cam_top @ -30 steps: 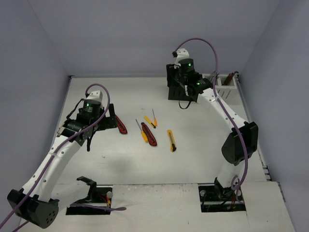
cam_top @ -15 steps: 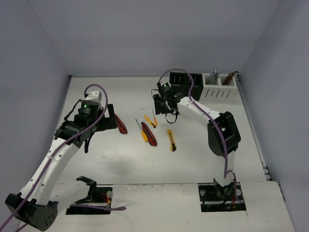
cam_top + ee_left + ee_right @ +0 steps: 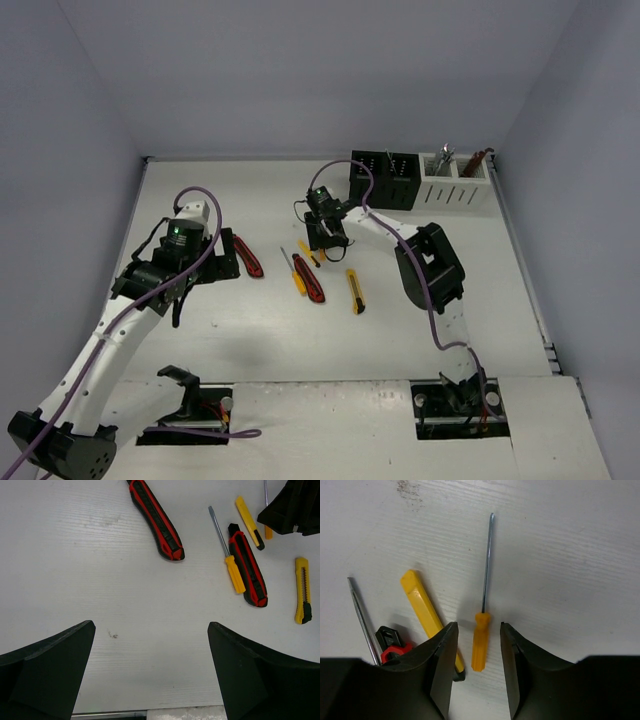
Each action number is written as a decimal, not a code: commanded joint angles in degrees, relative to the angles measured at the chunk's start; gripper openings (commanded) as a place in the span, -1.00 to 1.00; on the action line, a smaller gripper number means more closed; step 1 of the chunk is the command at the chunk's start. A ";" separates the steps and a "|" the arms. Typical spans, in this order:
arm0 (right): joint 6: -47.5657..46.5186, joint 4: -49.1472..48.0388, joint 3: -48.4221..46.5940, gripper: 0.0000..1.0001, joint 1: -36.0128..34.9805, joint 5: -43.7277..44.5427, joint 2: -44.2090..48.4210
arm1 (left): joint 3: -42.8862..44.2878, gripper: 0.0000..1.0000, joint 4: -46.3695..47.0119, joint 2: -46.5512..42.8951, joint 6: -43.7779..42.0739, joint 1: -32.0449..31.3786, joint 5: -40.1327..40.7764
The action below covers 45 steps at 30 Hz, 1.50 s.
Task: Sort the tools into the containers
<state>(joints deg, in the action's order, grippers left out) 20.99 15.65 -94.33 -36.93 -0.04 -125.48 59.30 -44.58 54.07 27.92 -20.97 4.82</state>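
Note:
My right gripper (image 3: 477, 626) is open and low over the table, its fingers on either side of the handle of an orange screwdriver (image 3: 480, 647); in the top view it (image 3: 325, 238) is at the table's middle. A slim yellow utility knife (image 3: 425, 607) lies just left of it. My left gripper (image 3: 151, 625) is open and empty above bare table, just left of a red-black utility knife (image 3: 248, 257). A second orange screwdriver (image 3: 295, 272), a second red-black knife (image 3: 310, 280) and a yellow knife (image 3: 355, 291) lie at the centre. The black box (image 3: 385, 178) and the white box (image 3: 455, 180) stand at the back right.
The white box holds upright silver and brownish tools. The right arm's elbow (image 3: 430, 265) hangs over the table right of the tools. Grey walls close in the table on the left, back and right.
My right arm has swung from the black box at the back down and left to the orange screwdriver. My left arm has drawn back slightly towards the near side.

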 commanded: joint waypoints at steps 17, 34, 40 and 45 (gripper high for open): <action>-7.59 2.55 -4.63 -1.00 0.70 14.20 9.84 | 0.99 0.88 0.64 -1.21 1.26 0.23 2.07; -21.74 -27.04 -2.74 -1.00 24.96 3.79 16.07 | 1.12 0.88 0.55 -1.95 1.65 0.23 3.23; -21.31 -32.27 -6.41 -1.00 27.58 1.00 8.97 | 1.08 0.88 0.54 -2.94 1.59 0.24 3.54; -21.07 -32.44 -7.22 -0.95 27.98 -1.53 5.66 | 1.15 0.88 0.46 -3.52 1.44 0.23 3.86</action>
<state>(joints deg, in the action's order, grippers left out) 0.34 -10.47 -98.35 -9.32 1.29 -119.86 59.11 -44.82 51.52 28.82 -20.97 7.52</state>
